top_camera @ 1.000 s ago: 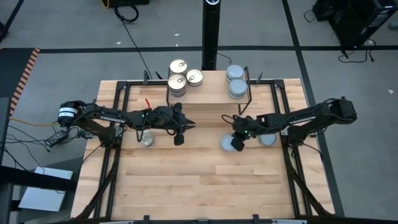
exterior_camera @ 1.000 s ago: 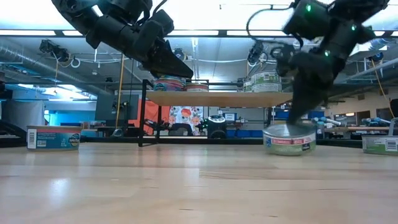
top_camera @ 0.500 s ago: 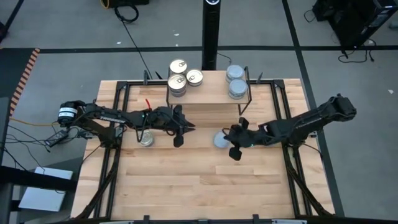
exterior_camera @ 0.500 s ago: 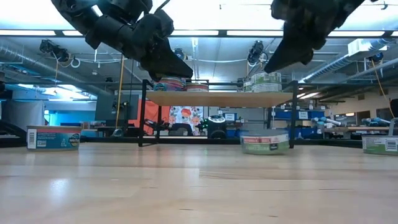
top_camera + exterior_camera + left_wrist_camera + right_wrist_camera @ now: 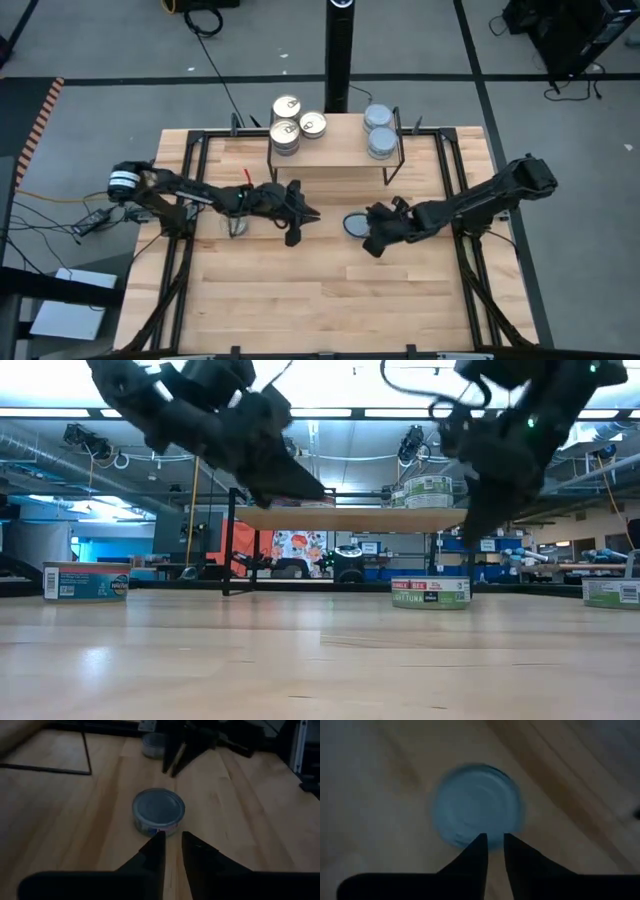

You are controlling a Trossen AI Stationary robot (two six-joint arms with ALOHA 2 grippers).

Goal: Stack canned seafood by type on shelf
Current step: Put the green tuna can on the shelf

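The high view shows the shelf (image 5: 335,150) at the far side of the bench (image 5: 320,300). On its left part stand three gold-top tins (image 5: 297,124), on its right part two blue-grey tins (image 5: 378,131), one behind the other.

A lone blue-grey tin (image 5: 355,225) lies on the bench in front of the shelf, between the two arms. The right gripper (image 5: 376,238) hangs just beside it and above it. In the right wrist view the fingers (image 5: 475,852) stand with a narrow gap and hold nothing, and the tin (image 5: 477,812) is blurred beyond them.

The left gripper (image 5: 292,230) is well apart from this tin. The left wrist view shows that its fingers (image 5: 154,851) are slightly parted and empty, pointing to the tin (image 5: 159,811).

The low view adds one tin (image 5: 87,581) standing at the left edge of the bench and another tin (image 5: 611,593) at the right edge. It also shows the lone tin (image 5: 430,591) resting flat on the bench.
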